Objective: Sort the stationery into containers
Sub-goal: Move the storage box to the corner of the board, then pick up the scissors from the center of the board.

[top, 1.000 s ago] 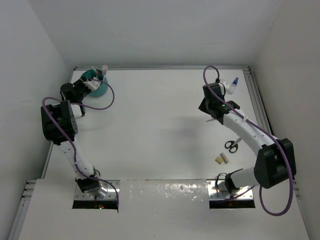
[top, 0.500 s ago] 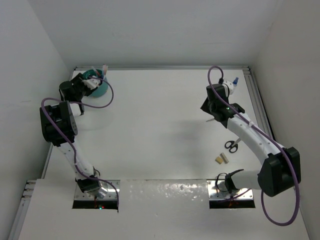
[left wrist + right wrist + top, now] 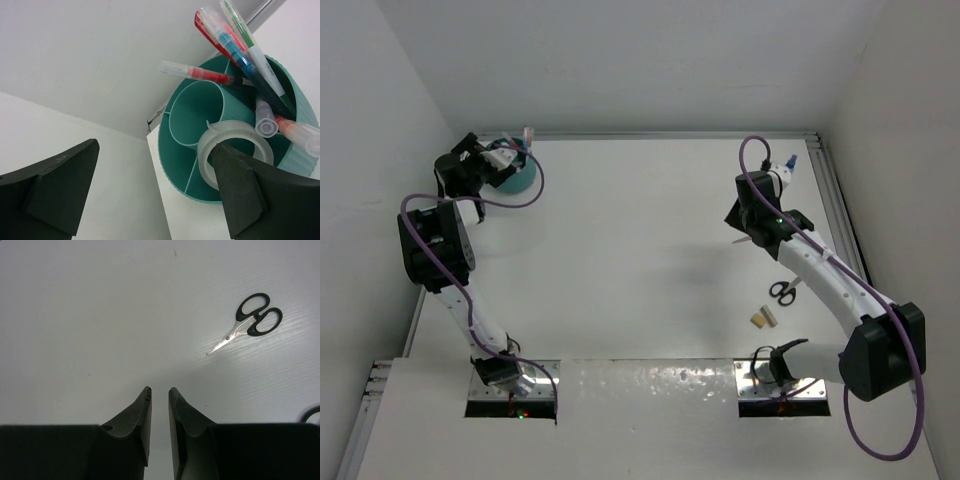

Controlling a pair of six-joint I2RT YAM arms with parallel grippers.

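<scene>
Resting inside round teal plastic desk pot point(image 3: 175, 170): white tape ring point(image 3: 225, 145), beside wide-open, empty left fingers point(image 3: 240, 195). Black-handled scissors point(image 3: 252, 320) lie well apart from nearly closed, empty right fingers point(image 3: 132, 420).

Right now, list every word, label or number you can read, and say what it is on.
No text can be read in any view.
Small dark print on the white pen in the pot: too blurred to read.
The scissors and tape ring: no marks visible.
</scene>
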